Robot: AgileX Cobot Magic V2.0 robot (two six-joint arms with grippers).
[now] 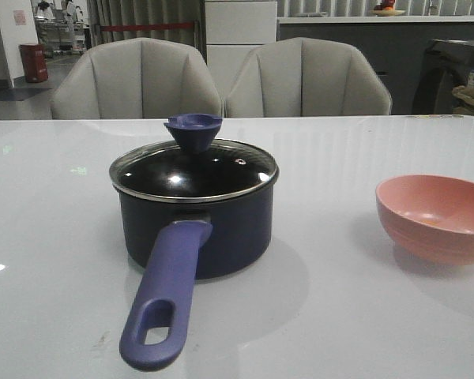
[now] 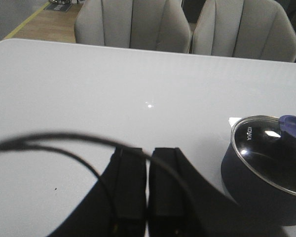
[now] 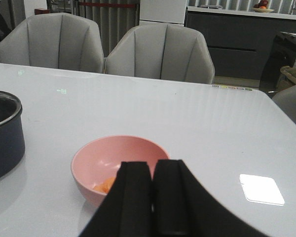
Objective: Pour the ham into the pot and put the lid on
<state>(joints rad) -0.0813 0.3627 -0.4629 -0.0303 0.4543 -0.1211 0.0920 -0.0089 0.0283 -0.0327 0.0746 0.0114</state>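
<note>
1. Front view. The pot (image 1: 196,212) sits mid-table with the lid (image 1: 193,170) seated flat on its rim, knob up. Its long handle (image 1: 166,296) points toward the camera. A pink bowl (image 1: 436,217) stands well to the right of the pot, with bare table (image 1: 332,308) between them. Neither arm shows here. No ham can be seen from this angle; the bowl's near wall hides its floor.

2. Left wrist view. The left gripper (image 2: 148,187) has its fingers pressed together, holding nothing, above bare table to the left of the pot. A loose cable (image 2: 49,140) arcs in front of the fingers. The lid's knob (image 2: 293,127) sits at the frame's edge.

3. Right wrist view. The right gripper (image 3: 153,197) is likewise closed and empty, just in front of the bowl as seen from the robot. The ham (image 3: 106,185), a few orange slices, lies in the bowl's bottom.

4. Judgement: the lid must come off first, since the pot is covered and the ham is unpoured. The left gripper would need to spread, then close on the knob's narrow stem and lift straight up.

5. Room: there is open table left of the pot for parking the lid. The handle juts toward the robot; keep arm paths clear of it. The right table edge lies not far beyond the bowl.
</note>
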